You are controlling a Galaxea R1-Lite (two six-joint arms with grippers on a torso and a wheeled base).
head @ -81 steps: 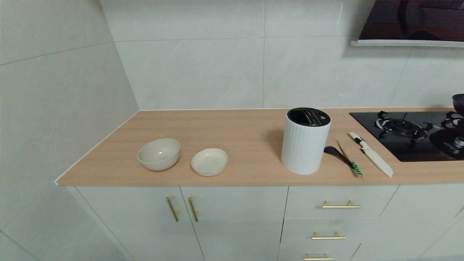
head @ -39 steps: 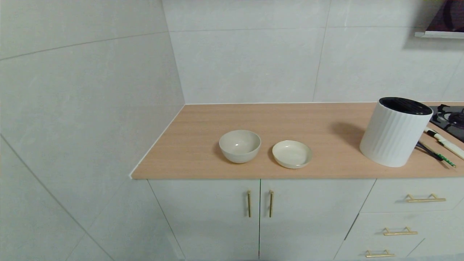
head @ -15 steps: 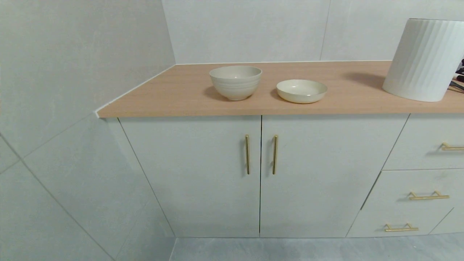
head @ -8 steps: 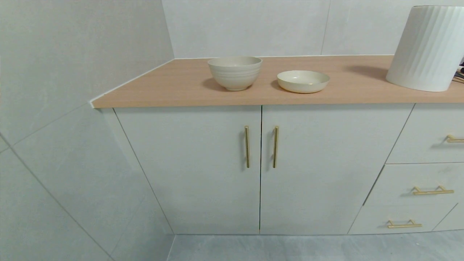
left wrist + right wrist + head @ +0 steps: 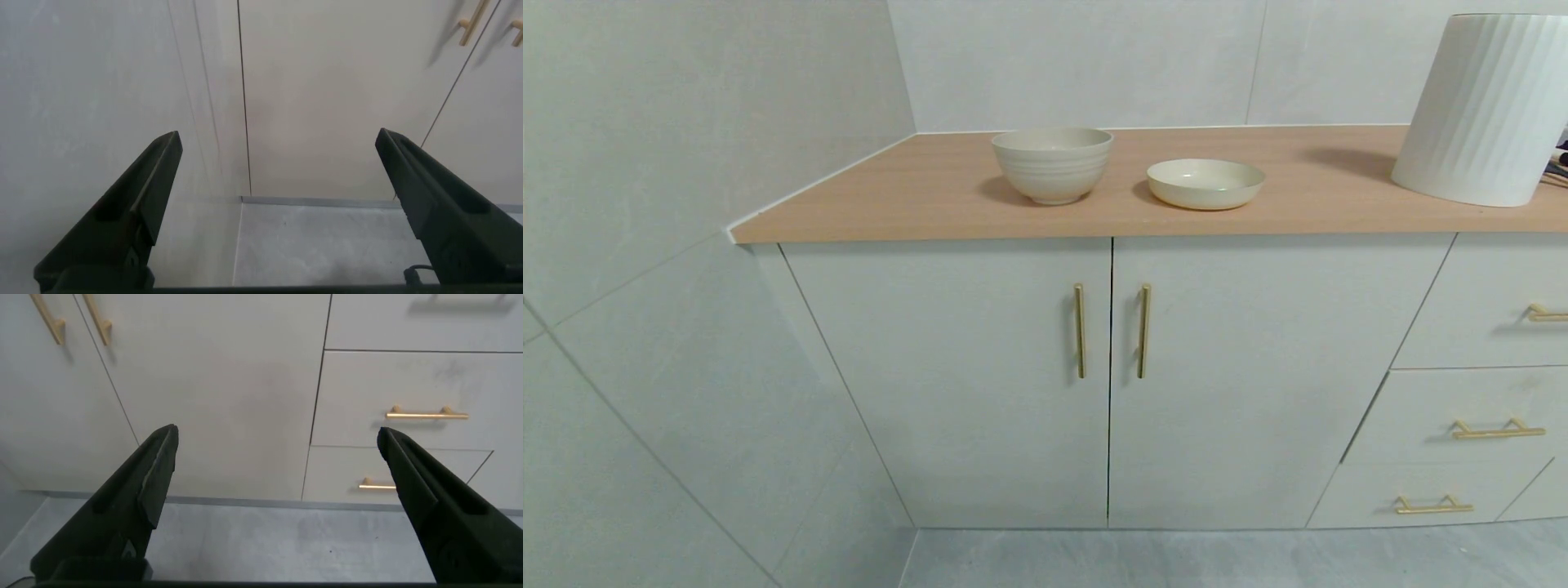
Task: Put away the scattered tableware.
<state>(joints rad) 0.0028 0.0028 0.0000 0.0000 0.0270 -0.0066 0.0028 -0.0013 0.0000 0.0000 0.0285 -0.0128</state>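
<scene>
A cream ribbed bowl (image 5: 1052, 163) and a shallow cream dish (image 5: 1205, 182) sit side by side on the wooden countertop (image 5: 915, 204). A white ribbed utensil holder (image 5: 1482, 110) stands at the right, with dark utensil ends (image 5: 1556, 166) just beyond it. My left gripper (image 5: 278, 151) hangs low, open and empty, facing the cabinet's left side near the floor. My right gripper (image 5: 278, 445) is also open and empty, low before the cabinet door and drawers.
Below the counter are two shut doors with gold handles (image 5: 1080, 330) (image 5: 1143, 330) and drawers with gold pulls (image 5: 1494, 430) at the right. A tiled wall (image 5: 686, 163) closes the left side. Grey floor (image 5: 1176, 559) lies in front.
The camera swung left and dropped lower, so the cabinet fronts now show and the stove is out of frame. In the last half second nothing has visibly shifted.
</scene>
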